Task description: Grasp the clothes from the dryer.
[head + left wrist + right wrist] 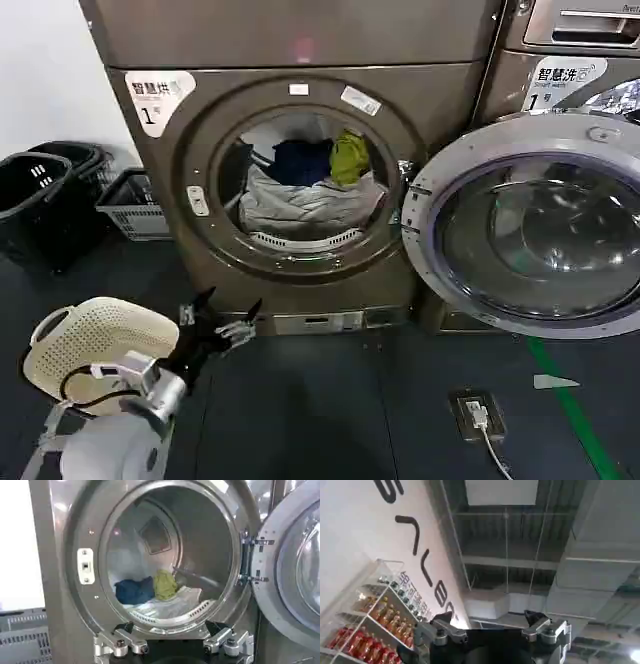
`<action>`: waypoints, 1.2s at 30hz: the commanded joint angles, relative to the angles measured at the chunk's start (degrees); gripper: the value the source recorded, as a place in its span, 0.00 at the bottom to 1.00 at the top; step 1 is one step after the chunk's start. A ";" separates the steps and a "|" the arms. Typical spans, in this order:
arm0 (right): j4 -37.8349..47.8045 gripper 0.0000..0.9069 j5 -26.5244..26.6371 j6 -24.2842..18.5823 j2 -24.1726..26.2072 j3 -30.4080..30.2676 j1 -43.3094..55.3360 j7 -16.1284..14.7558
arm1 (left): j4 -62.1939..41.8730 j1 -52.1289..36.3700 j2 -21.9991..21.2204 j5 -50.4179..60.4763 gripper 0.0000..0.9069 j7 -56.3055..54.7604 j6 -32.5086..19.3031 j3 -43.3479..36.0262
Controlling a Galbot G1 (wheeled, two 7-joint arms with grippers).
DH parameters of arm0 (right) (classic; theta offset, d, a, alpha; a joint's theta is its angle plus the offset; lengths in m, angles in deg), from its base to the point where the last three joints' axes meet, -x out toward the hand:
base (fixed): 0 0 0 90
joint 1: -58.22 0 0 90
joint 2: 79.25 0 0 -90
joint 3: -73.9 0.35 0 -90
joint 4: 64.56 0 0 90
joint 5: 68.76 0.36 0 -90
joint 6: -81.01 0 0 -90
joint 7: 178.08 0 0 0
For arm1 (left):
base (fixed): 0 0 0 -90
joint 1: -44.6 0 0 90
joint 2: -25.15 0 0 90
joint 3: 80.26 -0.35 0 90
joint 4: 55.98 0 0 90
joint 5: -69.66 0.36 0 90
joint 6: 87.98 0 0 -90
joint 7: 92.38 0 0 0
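The dryer [300, 40] stands straight ahead with its round door [530, 230] swung open to the right. Inside the drum lie the clothes [300, 205]: a pale grey-white heap with a navy piece [300, 160] and a yellow-green piece [350, 158] on top. My left gripper [232, 300] hangs open and empty, low in front of the porthole and outside the drum. In the left wrist view the left gripper [170, 627] faces the opening, with the clothes [170, 605] well beyond its fingertips. My right gripper [487, 615] is open and empty, pointing up at a ceiling.
A cream perforated basket [85, 335] sits on the floor by my left arm. Black baskets [40, 200] and a grey crate [135, 205] stand left of the dryer. A second machine [570, 70] is behind the open door. A floor socket with cable [478, 415] lies at the right.
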 commanded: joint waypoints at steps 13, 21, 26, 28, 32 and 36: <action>0.92 1.00 0.42 -1.86 -0.22 -0.54 1.41 -1.74 | 3.38 2.38 1.28 -2.34 1.00 0.60 2.63 0.10; 1.60 1.00 -0.59 -1.87 -0.19 -0.55 1.84 -2.40 | 3.80 3.22 0.95 0.11 1.00 0.29 1.84 0.22; 1.56 1.00 -0.71 -2.20 -0.22 -0.67 2.12 -3.05 | 3.95 3.42 0.78 2.17 1.00 0.43 1.26 0.01; 1.52 1.00 -0.86 -2.19 -0.37 -0.88 2.27 -3.23 | 3.58 3.67 0.86 4.47 1.00 0.59 -0.07 -0.18; 1.86 1.00 -1.28 -2.25 -0.03 -0.95 2.39 -3.40 | 3.24 3.57 0.86 5.43 1.00 0.65 -0.43 -0.36; 2.18 1.00 -1.74 -2.99 0.16 -0.91 2.55 -3.82 | 3.01 3.27 0.59 5.81 1.00 0.60 -0.49 -0.40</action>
